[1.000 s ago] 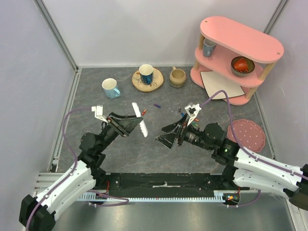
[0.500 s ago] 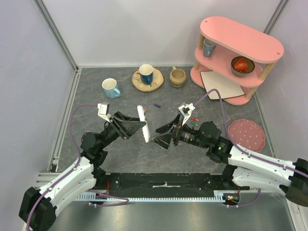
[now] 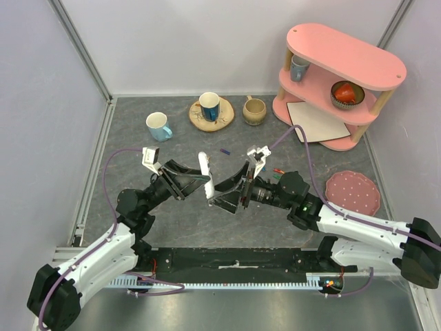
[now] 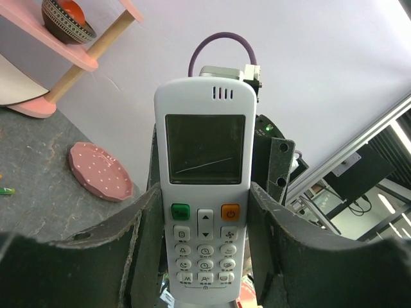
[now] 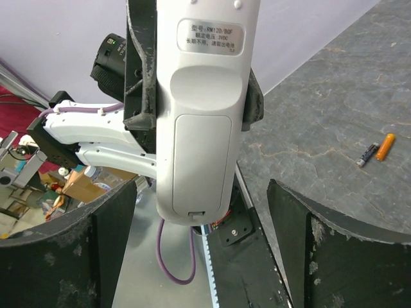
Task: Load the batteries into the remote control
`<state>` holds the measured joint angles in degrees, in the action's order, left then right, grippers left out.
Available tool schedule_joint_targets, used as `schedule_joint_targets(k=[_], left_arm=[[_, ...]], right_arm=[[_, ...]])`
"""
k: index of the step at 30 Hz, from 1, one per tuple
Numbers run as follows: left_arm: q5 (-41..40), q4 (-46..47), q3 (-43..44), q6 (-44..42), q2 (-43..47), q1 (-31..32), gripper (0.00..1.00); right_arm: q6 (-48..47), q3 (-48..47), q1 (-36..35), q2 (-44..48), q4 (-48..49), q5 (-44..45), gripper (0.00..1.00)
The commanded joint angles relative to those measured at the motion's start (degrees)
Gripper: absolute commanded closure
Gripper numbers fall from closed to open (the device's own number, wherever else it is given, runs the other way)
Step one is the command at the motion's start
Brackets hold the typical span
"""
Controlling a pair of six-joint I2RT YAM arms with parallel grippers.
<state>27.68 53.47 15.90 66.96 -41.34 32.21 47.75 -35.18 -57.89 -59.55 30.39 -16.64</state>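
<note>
My left gripper point(image 3: 198, 181) is shut on the white remote control point(image 3: 204, 174) and holds it up off the table. In the left wrist view the remote control point(image 4: 205, 160) shows its screen and buttons, with the left gripper point(image 4: 205, 212) clamped on its lower sides. My right gripper point(image 3: 224, 196) stands open just right of it. In the right wrist view the remote control point(image 5: 200, 115) shows its back with the cover shut, and the right gripper point(image 5: 202, 192) has a finger on each side, apart from it. An orange-red battery point(image 5: 385, 146) and a dark blue-purple battery point(image 5: 367, 154) lie on the table. The blue-purple battery point(image 3: 224, 151) also shows from above.
Two blue mugs point(image 3: 159, 126) point(image 3: 209, 105), one on a wooden coaster, and a tan mug point(image 3: 254, 109) stand at the back. A pink shelf point(image 3: 342, 83) fills the back right corner. A pink dotted plate point(image 3: 353, 193) lies right. Small red point(image 3: 278, 171) and green items lie near the right arm.
The right arm has moved left, bringing its open gripper up around the remote's lower end. The left arm has shifted the remote slightly right and turned it more upright.
</note>
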Motion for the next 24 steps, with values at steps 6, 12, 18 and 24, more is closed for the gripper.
schedule_joint_targets(k=[6,12,18,24], left_arm=[[1.1,4.4,2.1,2.1,-0.1,-0.3,0.98],[1.0,4.6,1.9,2.1,-0.1,-0.3,0.98],[0.9,4.8,1.5,2.4,-0.1,-0.3,0.98],[0.9,4.6,1.4,2.2,-0.1,-0.3,0.98]], right_arm=[[2.3,-2.8,0.1,-4.1,8.4,-3.7,0.15],[2.7,-3.0,0.1,-5.0,9.4,-4.3,0.2],[3.5,-3.0,0.2,-6.5,10.9,-5.7,0.29],[3.5,-2.4,0.1,-6.4,11.2,-6.4,0.48]])
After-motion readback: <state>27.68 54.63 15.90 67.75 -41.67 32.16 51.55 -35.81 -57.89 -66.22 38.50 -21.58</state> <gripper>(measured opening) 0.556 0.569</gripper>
